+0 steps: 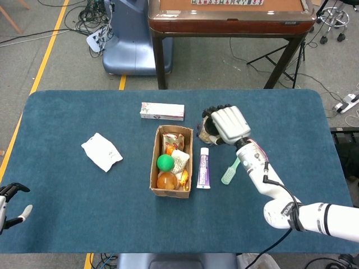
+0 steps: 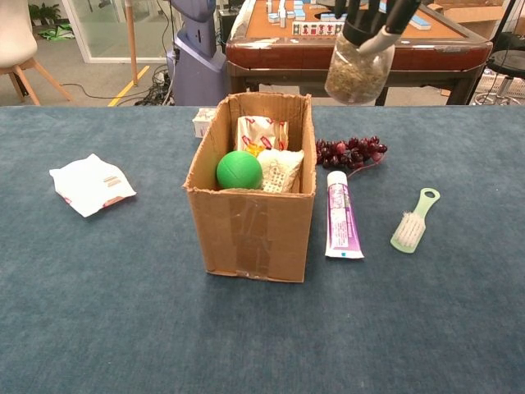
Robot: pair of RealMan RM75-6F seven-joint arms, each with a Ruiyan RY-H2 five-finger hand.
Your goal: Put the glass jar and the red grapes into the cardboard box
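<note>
In the head view the white right hand (image 1: 229, 124) covers most of the clear glass jar of pale grains (image 1: 210, 132), and the bunch of dark red grapes (image 2: 351, 153) is hidden under them. The chest view shows those grapes lying on the blue cloth table (image 2: 98, 295), just right of the open brown cardboard box (image 2: 254, 215). There the jar (image 2: 358, 72) hangs in the air, above and to the right of the box, gripped at its top by dark fingers (image 2: 399, 14); the rest of the hand is cut off by the frame edge.

Only the head view shows the left hand (image 1: 11, 203), at the left edge, partly cut off; its fingers are apart and hold nothing.
</note>
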